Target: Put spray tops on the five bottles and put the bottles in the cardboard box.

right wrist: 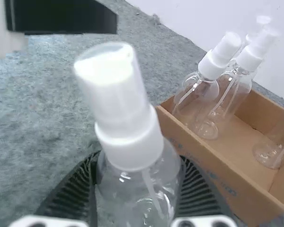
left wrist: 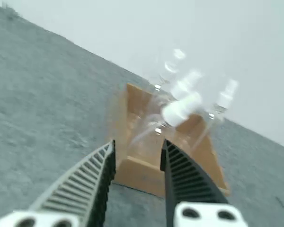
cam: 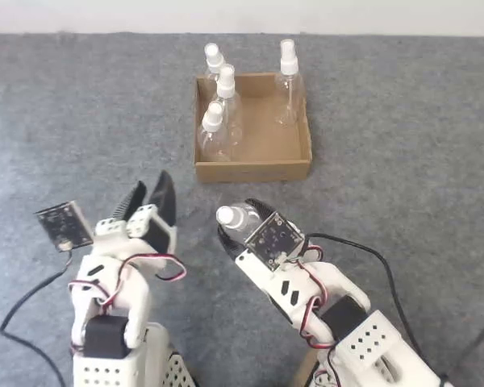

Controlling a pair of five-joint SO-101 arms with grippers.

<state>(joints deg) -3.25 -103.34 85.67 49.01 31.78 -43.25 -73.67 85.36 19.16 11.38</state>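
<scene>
The right end effector (cam: 242, 222) grips a capped spray bottle (cam: 232, 216) just in front of the cardboard box (cam: 254, 171). Four capped bottles (cam: 225, 93) stand inside the box. The left end effector (cam: 152, 184), jaws apart and empty, is near the box's front-left corner.

Grey carpet (cam: 403, 145) covers the whole table, running to its far edge, where a plain white wall (cam: 242, 14) rises.
</scene>
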